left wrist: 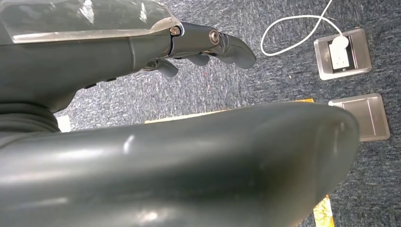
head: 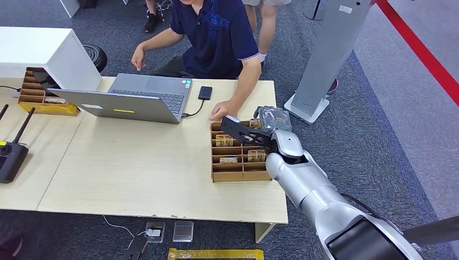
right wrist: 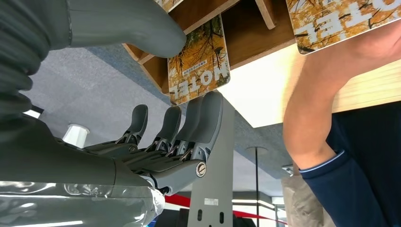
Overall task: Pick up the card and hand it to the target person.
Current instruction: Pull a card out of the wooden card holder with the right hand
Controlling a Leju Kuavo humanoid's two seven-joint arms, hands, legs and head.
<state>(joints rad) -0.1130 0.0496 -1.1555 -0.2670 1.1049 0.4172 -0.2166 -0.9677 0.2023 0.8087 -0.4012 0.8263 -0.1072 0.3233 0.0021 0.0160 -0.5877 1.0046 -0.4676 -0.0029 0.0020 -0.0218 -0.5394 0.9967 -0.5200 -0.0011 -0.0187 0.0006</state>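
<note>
The right hand (head: 250, 132) hangs over the far compartments of the wooden card tray (head: 215, 174), palm toward the slots. In the right wrist view its fingers (right wrist: 203, 118) are bent and side by side, with the thumb (right wrist: 137, 26) set apart on the other side of an orange "MOTEL" card (right wrist: 198, 61) that stands in its slot. The card lies in the gap between thumb and fingers; it looks not yet gripped, though the angle is poor and I cannot rule out a light touch at the fingertips.

Just beyond the hand, the seated person's hand (head: 221, 111) rests on the table (head: 135, 168) against the tray's far edge, and the forearm (right wrist: 326, 99) passes close beside the fingers. That is the main risk: closing or lifting here could brush the arm.

The card's slot wall sits close against it, so the thumb may catch on the wood and pinch the divider instead, or tip the card flat. A weak pinch at the card's edge could let it slip as it clears the slot. A neighbouring card (right wrist: 340, 19) stands in the next compartment and could be dragged along.

The left hand (left wrist: 208, 45) hangs low over the carpet with fingers open, holding nothing.
</note>
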